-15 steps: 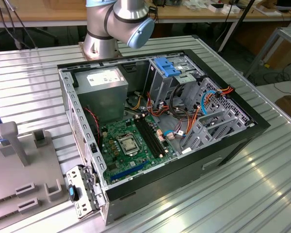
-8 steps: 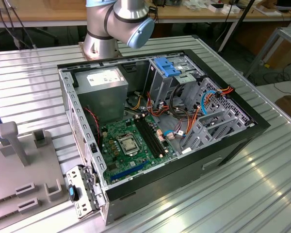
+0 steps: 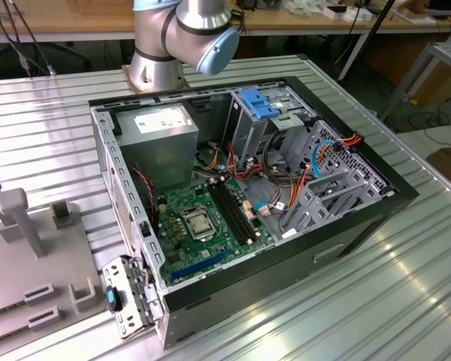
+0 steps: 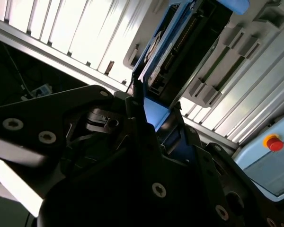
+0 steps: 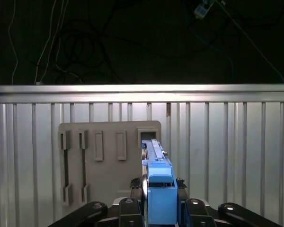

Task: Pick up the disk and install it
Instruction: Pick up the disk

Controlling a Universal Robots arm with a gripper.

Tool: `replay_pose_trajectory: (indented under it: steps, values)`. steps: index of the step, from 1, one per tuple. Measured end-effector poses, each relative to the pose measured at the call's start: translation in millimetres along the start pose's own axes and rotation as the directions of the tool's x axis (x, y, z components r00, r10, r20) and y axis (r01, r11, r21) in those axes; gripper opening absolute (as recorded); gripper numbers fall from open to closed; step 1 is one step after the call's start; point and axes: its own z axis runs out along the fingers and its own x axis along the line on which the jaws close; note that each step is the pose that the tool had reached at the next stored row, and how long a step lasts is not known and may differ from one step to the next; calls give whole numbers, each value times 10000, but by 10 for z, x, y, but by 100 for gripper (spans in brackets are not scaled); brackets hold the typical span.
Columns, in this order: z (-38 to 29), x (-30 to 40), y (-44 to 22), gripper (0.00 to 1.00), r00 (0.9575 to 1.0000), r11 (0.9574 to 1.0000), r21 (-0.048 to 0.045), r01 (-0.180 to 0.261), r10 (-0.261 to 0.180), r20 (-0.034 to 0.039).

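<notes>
**Here, the gripper has the disk clamped edge-on above the grey fixture**

In the exterior view I see a ribbed metal table bearing an open computer case that lies on its side. The arm rises from its base just behind the case. Inside the case are a grey power-supply box, a green motherboard, and a blue latch on the drive cage. A grey fixture with slots and upright posts sits on the table at the exterior view's left, well apart from the drive cage.

In the first wrist view the disk stands on edge, its blue rail facing the camera. The gripper has it. The black fingers press against both sides of the rail, with no gap that I can see. The disk's far end lies over the fixture's slotted plate; I cannot tell whether it touches the plate. In the second wrist view the disk juts out from the dark gripper body, with the fixture's posts behind it.
</notes>
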Motion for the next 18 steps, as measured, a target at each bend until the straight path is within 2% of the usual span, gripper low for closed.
replay_pose_trajectory:
  steps: [18]
  values:
    - [-543, 1, -8, 37, 10000, 10000, 1, -1, 1, 33]
